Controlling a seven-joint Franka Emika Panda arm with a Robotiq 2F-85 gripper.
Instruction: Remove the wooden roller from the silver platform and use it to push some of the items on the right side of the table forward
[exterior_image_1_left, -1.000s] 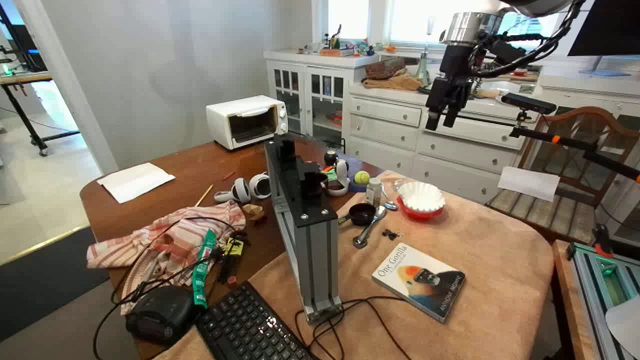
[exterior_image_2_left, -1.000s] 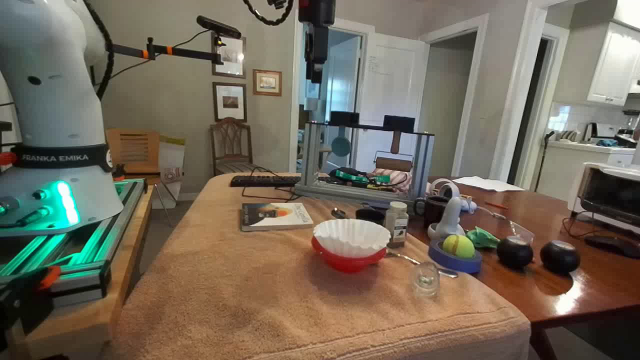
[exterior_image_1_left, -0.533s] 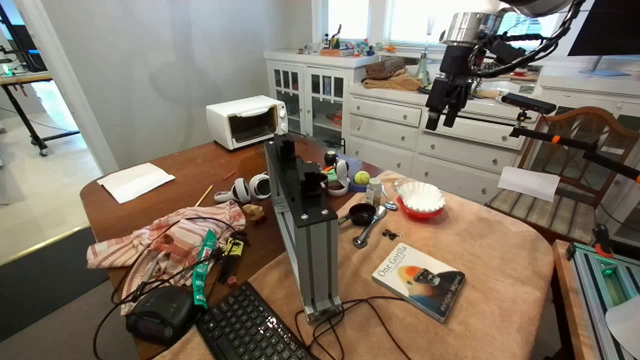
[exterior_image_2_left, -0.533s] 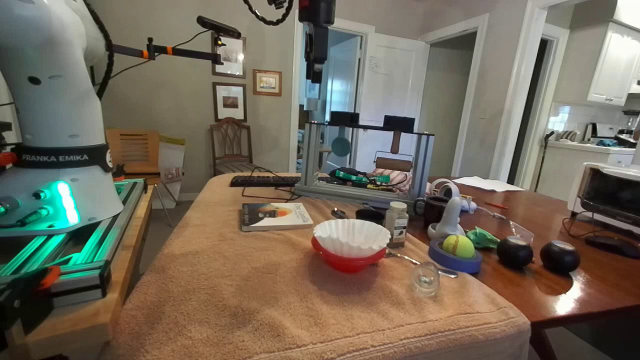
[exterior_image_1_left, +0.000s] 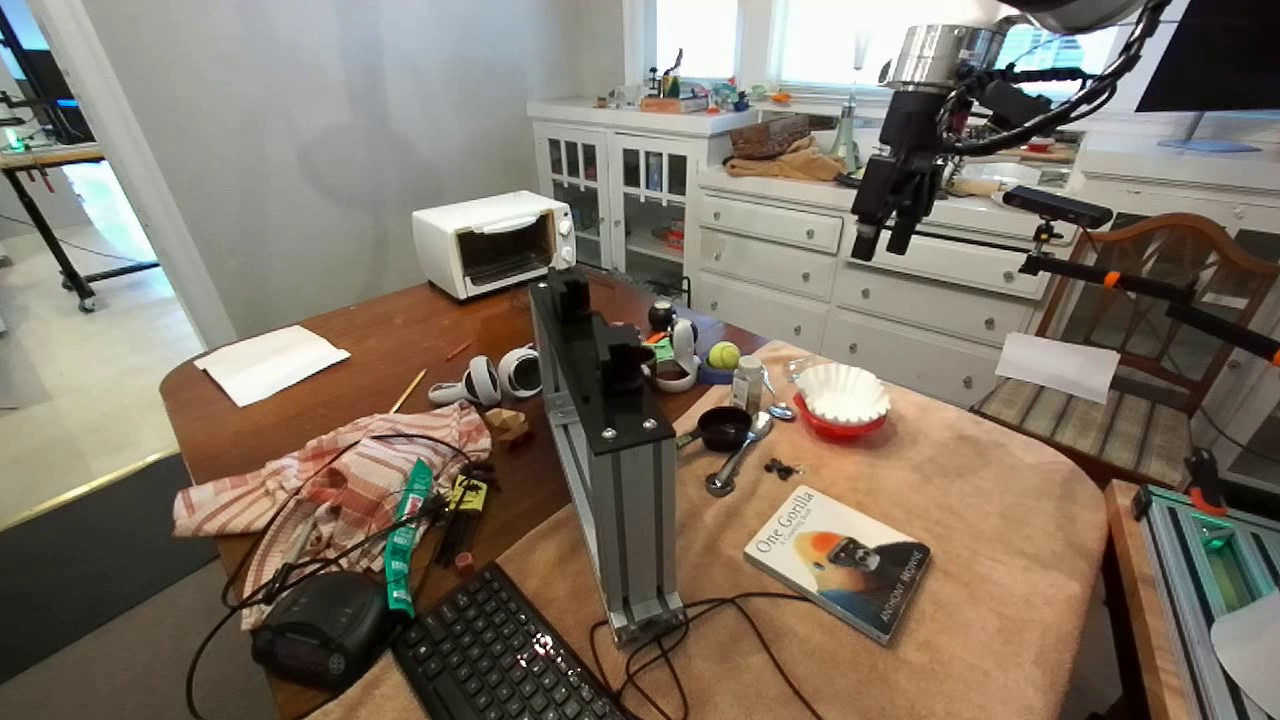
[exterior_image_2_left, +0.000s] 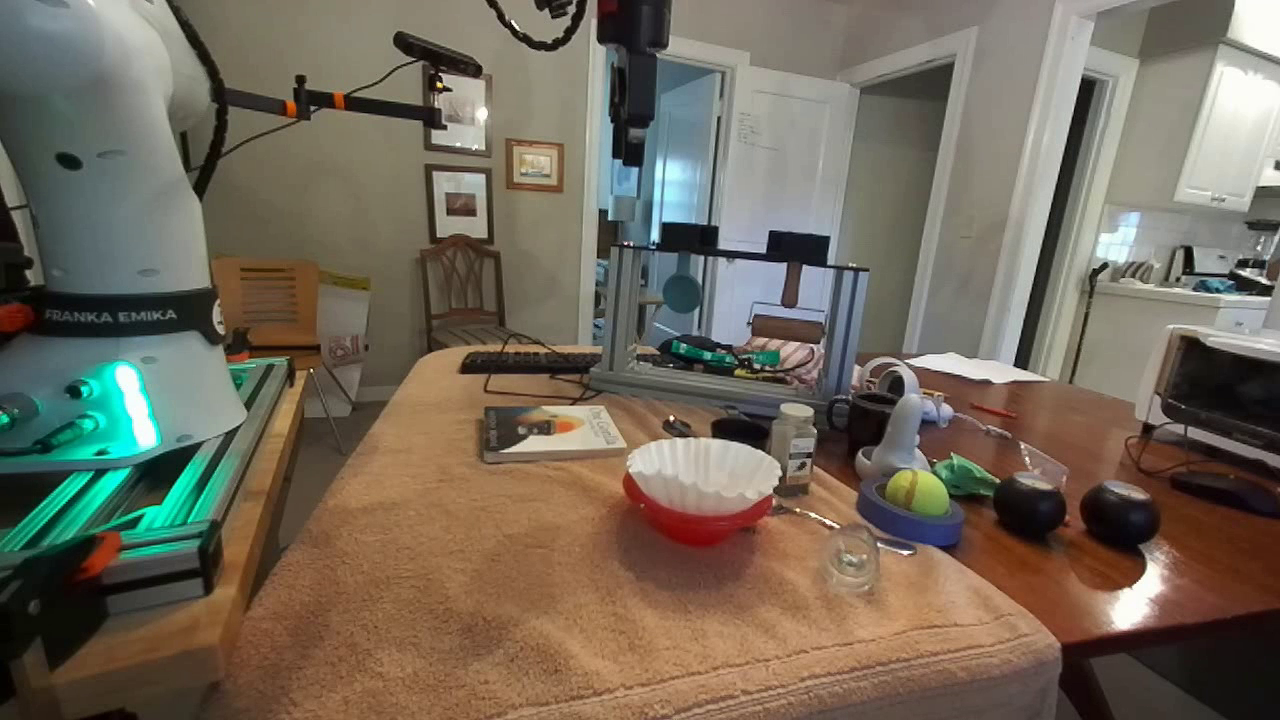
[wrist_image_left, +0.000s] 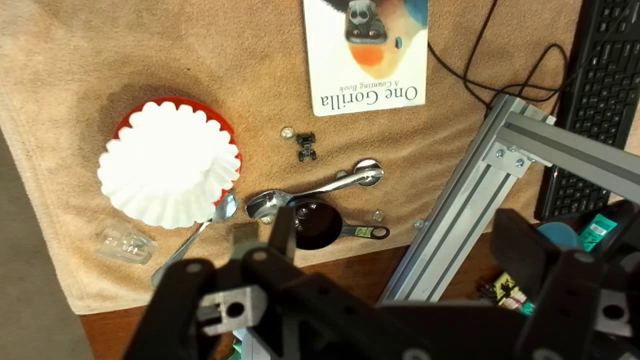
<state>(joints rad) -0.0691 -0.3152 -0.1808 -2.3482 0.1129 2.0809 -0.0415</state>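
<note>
Nearest the wrist camera is the gripper (wrist_image_left: 397, 230), its jaws spread wide; both exterior views show it hanging well above the table (exterior_image_1_left: 430, 330). Beneath, with twelve at the top of the wrist view, the book (wrist_image_left: 367, 60) lies at twelve, the red bowl (wrist_image_left: 212, 114) with its white fluted liner (wrist_image_left: 167, 170) at nine, a glass (wrist_image_left: 125, 245) at eight. That view makes out a toy car (wrist_image_left: 306, 146), just a small dark shape (exterior_image_1_left: 783, 468) in an exterior view. The tennis ball (exterior_image_2_left: 917, 493), on a blue tape roll (exterior_image_2_left: 900, 530), shows in both exterior views alone. The silver platform (wrist_image_left: 457, 225) stands between three and four in the wrist view; only an exterior view reveals the wooden roller (exterior_image_2_left: 788, 328), hanging handle-up between its posts. Farthest, in an exterior view, come the toaster oven (exterior_image_1_left: 497, 240), at eleven from the platform, and the white drawer cabinet (exterior_image_1_left: 870, 300), at two.
</note>
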